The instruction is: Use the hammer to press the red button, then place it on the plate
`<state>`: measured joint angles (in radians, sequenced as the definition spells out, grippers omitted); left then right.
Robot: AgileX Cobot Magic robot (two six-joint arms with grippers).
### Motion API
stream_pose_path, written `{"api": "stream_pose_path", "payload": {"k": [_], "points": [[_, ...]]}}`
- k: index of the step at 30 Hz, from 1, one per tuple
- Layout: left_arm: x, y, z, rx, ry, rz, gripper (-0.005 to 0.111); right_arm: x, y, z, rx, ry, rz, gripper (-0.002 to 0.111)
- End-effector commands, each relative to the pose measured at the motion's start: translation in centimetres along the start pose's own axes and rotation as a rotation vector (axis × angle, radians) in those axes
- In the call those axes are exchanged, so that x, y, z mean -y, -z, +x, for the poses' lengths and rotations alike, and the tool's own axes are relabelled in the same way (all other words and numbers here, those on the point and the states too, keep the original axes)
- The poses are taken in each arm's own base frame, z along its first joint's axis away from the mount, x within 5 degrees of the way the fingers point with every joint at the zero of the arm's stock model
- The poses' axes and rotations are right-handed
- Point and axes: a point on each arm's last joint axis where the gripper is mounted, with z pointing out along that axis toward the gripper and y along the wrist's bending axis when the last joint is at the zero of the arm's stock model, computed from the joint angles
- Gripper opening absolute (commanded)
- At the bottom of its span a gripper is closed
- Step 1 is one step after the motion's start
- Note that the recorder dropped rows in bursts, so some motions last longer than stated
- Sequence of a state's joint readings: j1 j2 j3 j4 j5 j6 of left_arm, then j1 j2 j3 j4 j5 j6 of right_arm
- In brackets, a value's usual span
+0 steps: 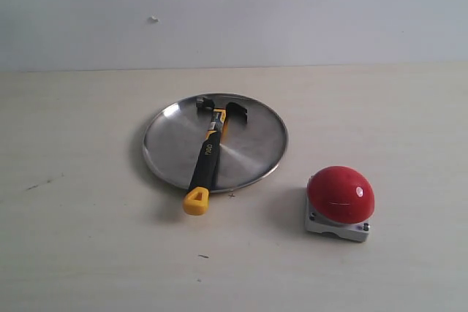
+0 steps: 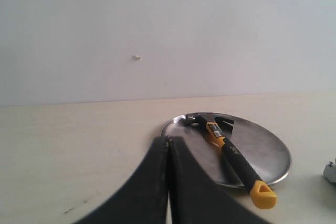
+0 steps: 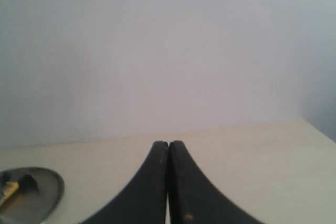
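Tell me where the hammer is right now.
In the exterior view the hammer lies on the plate, yellow end overhanging the camera-side rim, left of the red button.

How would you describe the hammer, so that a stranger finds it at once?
Start at the round steel plate near the middle of the pale table. The hammer lies across it, dark head on the plate, yellow handle end past the rim. It is the only long black-and-yellow thing; the red button nearby is a dome.

White lettering on the hammer (image 1: 207,153) handle, too blurred to read
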<state>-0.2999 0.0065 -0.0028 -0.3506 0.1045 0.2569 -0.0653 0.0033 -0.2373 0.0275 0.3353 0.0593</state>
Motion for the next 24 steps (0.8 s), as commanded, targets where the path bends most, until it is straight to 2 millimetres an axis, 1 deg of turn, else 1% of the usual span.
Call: {"api": "stream_pose_path", "payload": {"k": [1, 2, 6, 11, 24], "points": [[0.0, 0.0, 0.0, 0.006, 0.001, -0.002, 0.000, 0.5, -1.2, 4.2, -0.093, 0.114, 0.025, 0.000], [0.0, 0.0, 0.0, 0.006, 0.001, -0.002, 0.000, 0.6, -1.3, 5.0, -0.118, 0.126, 0.025, 0.000], [0.0, 0.0, 0.0, 0.006, 0.001, -0.002, 0.000, 0.8, -1.6, 7.2, -0.184, 0.132, 0.026, 0.000], [0.0, 0.0, 0.0, 0.006, 0.001, -0.002, 0.000, 0.8, -1.6, 7.4, -0.188, 0.050, 0.033, 0.000], [0.0, 0.0, 0.0, 0.006, 0.001, -0.002, 0.000, 0.8, -1.6, 7.4, -0.188, 0.046, 0.032, 0.000]]}}
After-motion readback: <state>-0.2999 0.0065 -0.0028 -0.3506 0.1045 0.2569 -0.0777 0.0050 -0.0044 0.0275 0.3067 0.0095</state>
